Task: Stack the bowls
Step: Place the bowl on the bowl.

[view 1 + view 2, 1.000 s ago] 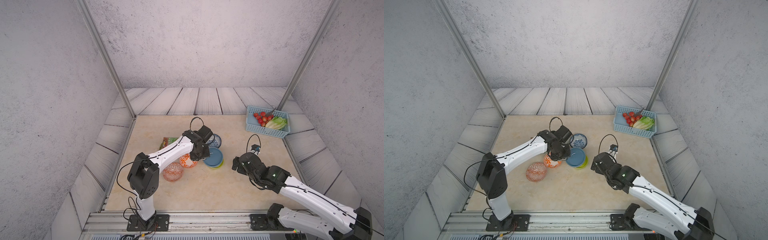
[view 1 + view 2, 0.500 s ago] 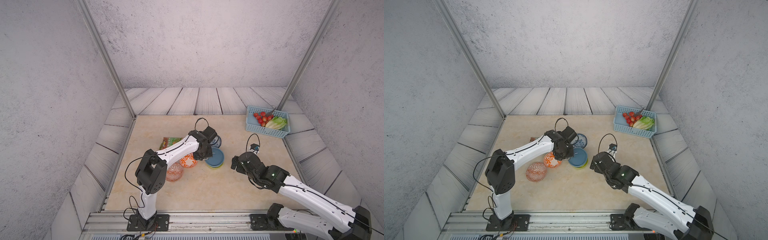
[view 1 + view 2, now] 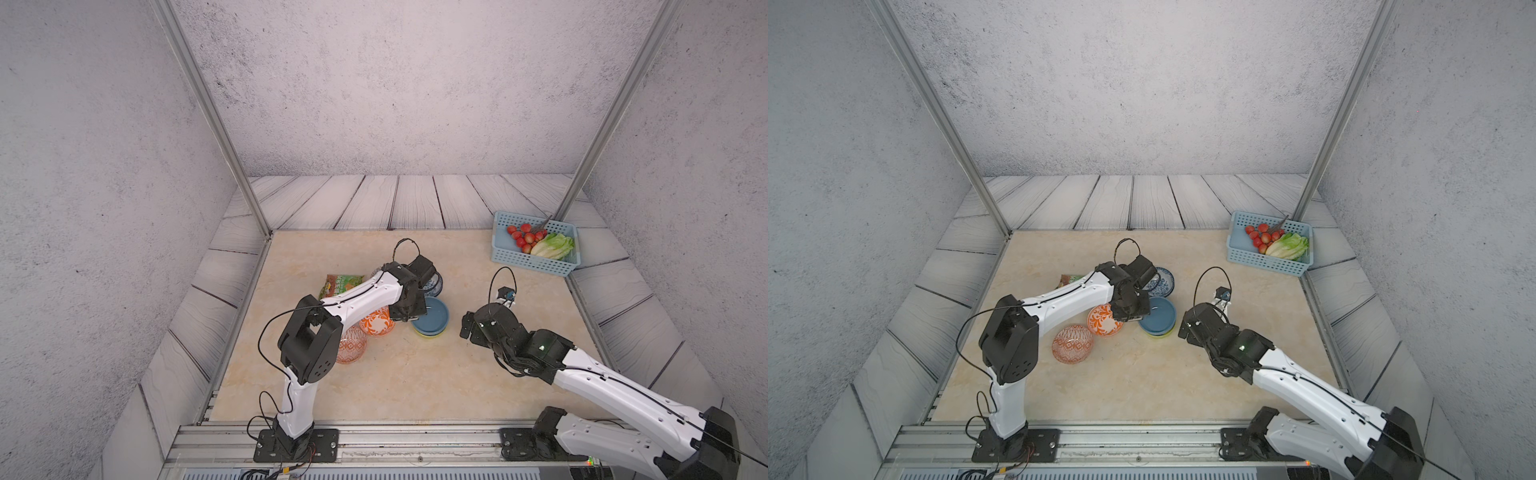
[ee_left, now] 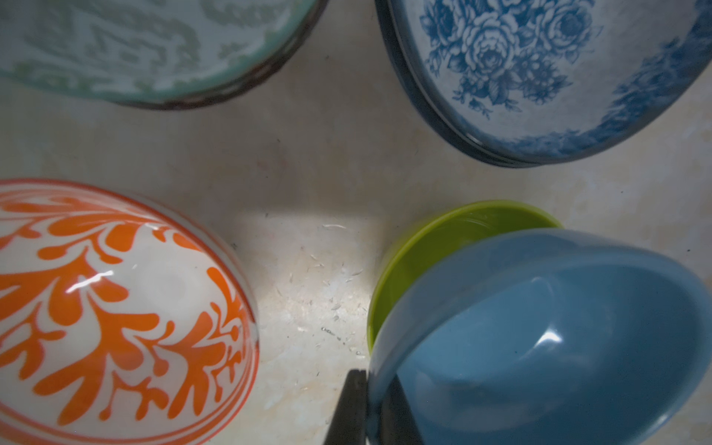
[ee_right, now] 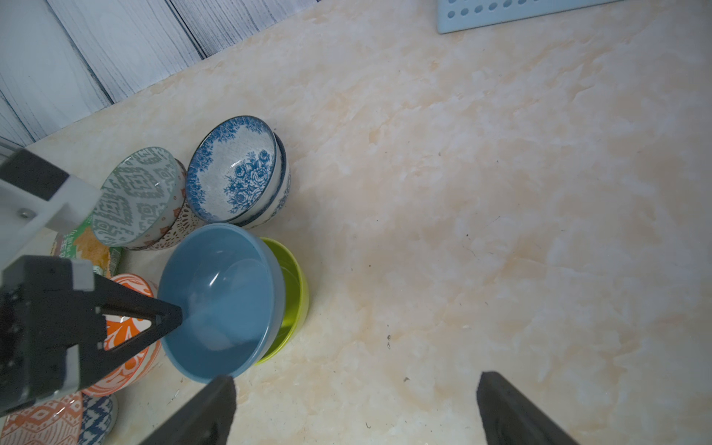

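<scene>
My left gripper (image 4: pixel 371 375) is shut on the near rim of the plain blue bowl (image 4: pixel 539 346), one finger inside and one outside. The blue bowl (image 5: pixel 219 300) leans tilted on the lime bowl (image 5: pixel 293 300), partly inside it. In both top views the pair sits mid-table (image 3: pixel 432 318) (image 3: pixel 1158 318). My right gripper (image 5: pixel 354 385) hangs open and empty just right of them. Two blue-floral bowls (image 5: pixel 235 169) are nested behind. A grey-green bowl (image 5: pixel 135 196) rests in a white dark-patterned bowl (image 5: pixel 181 227). An orange leaf-patterned bowl (image 4: pixel 115 308) and an orange diamond-patterned bowl (image 3: pixel 1072 343) stand to the left.
A light blue basket (image 3: pixel 532 262) with tomatoes and lettuce stands at the back right corner. A green snack packet (image 3: pixel 340 284) lies behind the left arm, beside the grey-green bowl. Bare marble table (image 5: pixel 501 231) stretches right of the bowls.
My left arm's elbow has swung to the right and its wrist has turned, with the gripper staying on the blue bowl. The right arm has hardly moved.
</scene>
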Available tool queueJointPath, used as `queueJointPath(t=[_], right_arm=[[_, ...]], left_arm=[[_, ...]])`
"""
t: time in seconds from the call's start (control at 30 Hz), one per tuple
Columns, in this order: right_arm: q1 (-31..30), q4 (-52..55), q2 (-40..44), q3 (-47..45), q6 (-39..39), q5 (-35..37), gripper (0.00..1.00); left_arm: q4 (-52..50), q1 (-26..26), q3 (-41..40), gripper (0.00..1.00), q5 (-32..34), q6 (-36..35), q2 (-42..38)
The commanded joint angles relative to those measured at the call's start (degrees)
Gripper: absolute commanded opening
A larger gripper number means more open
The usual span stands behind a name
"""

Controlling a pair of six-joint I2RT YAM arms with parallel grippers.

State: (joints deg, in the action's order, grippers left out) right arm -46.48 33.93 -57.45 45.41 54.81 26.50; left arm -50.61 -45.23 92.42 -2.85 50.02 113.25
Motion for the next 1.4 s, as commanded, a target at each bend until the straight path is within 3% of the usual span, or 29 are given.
queueJointPath(t=[0.0, 0.4, 1.1, 1.27, 1.37], right_arm=[[0.0, 0.1, -0.3, 0.0, -0.6, 0.1, 0.99], [0.0, 0.1, -0.3, -0.1, -0.6, -0.1, 0.99], [0.0, 0.5, 0.9, -0.6, -0.1, -0.2, 0.99], [0.0, 0.5, 1.2, -0.8, -0.1, -0.2, 0.99], [0.0, 0.4, 1.3, -0.9, 0.0, -0.2, 0.99]], left_arm=[[0.1, -0.1, 0.5, 0.00, 0.2, 0.6, 0.5], [0.5, -0.2, 1.2, 0.00, 0.5, 0.6, 1.1], [2.5, -0.3, -1.1, 0.22, 0.5, 1.0, -1.1], [3.2, -0.2, -2.8, 0.21, 1.1, 1.3, -2.9], [4.0, -0.2, -3.8, 0.08, 0.4, 1.5, -2.9]])
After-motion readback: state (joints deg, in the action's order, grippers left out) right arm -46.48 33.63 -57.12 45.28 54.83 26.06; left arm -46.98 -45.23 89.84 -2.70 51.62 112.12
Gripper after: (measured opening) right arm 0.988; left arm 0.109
